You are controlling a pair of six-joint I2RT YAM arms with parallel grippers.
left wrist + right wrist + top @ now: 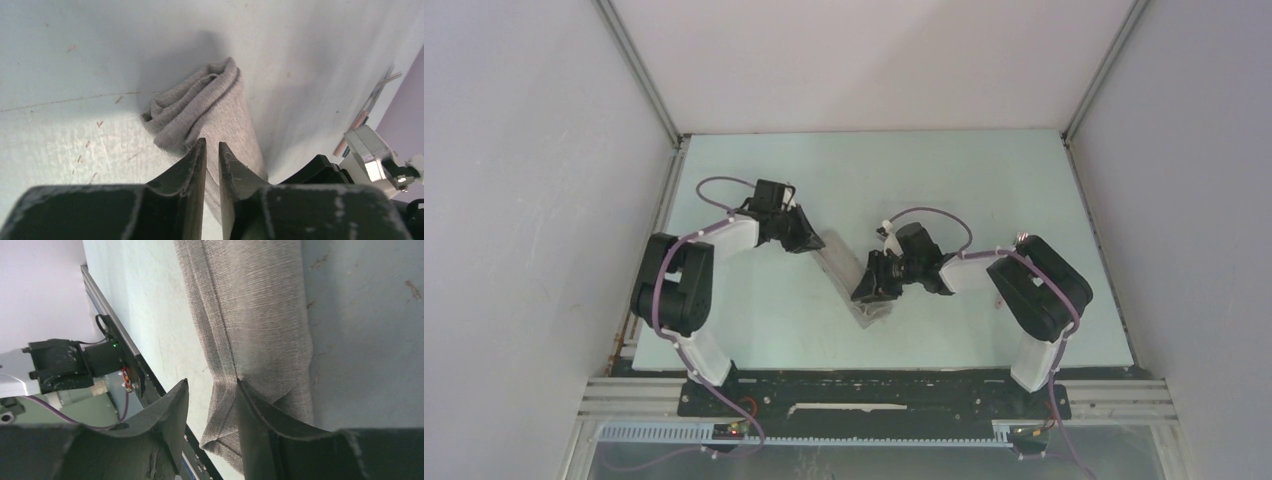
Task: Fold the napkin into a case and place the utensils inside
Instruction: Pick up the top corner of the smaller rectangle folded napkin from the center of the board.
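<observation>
Folding: left hand (212, 145) barely parted, empty, at napkin (210, 105) far end; right hand (212, 383) half-open astride near fold, pinch next.

No legible text, label, brand name, number or sign appears on any surface in the overhead view or in either wrist view.

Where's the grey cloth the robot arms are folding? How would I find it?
Look at the pale green table. Between the left gripper and the right gripper lies the napkin, folded into a long narrow strip, lying slantwise. It is the only soft grey thing there; the arms beside it are hard, black and white.
</observation>
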